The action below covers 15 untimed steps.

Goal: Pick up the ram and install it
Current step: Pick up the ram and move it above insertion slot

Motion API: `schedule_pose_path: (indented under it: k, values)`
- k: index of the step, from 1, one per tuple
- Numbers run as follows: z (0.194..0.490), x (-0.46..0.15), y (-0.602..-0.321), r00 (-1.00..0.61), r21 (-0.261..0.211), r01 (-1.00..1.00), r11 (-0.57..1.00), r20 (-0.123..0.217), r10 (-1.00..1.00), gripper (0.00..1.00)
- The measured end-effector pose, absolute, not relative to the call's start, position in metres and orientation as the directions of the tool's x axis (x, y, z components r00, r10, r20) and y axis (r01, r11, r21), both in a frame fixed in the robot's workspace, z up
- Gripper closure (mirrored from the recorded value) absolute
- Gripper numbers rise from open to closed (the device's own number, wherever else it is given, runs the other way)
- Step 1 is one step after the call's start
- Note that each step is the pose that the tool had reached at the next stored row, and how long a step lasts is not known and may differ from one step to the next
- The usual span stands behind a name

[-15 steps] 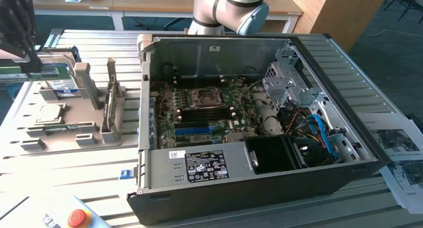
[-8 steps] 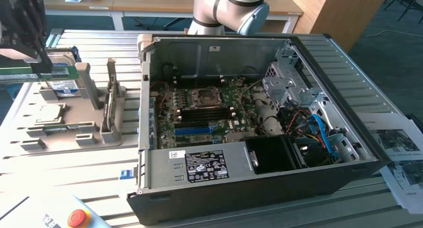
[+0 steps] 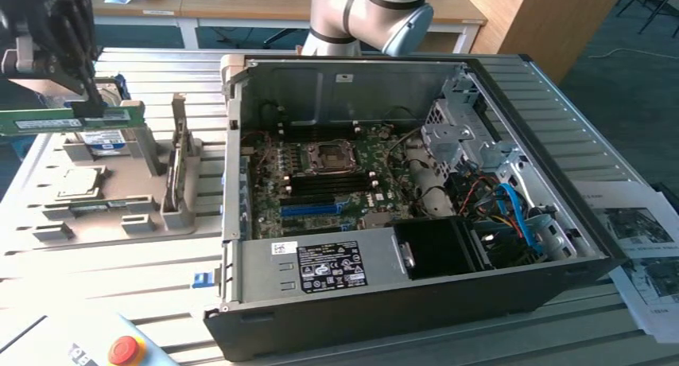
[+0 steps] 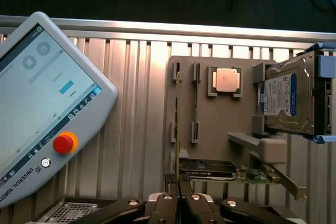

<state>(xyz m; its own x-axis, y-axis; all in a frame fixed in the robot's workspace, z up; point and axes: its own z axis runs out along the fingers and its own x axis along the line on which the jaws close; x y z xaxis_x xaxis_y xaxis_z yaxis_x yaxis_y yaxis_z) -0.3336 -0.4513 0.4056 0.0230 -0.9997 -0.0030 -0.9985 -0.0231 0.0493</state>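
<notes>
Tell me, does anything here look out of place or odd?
Only the RAM stick: it hangs level in the air, pinched by the gripper above the grey parts tray, not slotted into the open computer. Nothing looks spilled or broken.

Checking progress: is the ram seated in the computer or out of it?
Out. The gripper holds the ram in the air above the parts tray, beside the open computer case.

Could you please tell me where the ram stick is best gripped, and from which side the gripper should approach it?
Take the ram near the middle of its long upper edge, from above, pinching its two flat faces. The board is thin and long, standing on edge, so a central hold should keep it level. The gripper holds it so.
</notes>
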Motion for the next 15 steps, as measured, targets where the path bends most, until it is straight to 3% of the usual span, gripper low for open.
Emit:
schedule_pose_path:
  k: [15]
  values:
    - [0.406, -0.308, -0.454, 0.023, 0.049, -0.999, -0.023, -0.003, -1.0, 0.88]
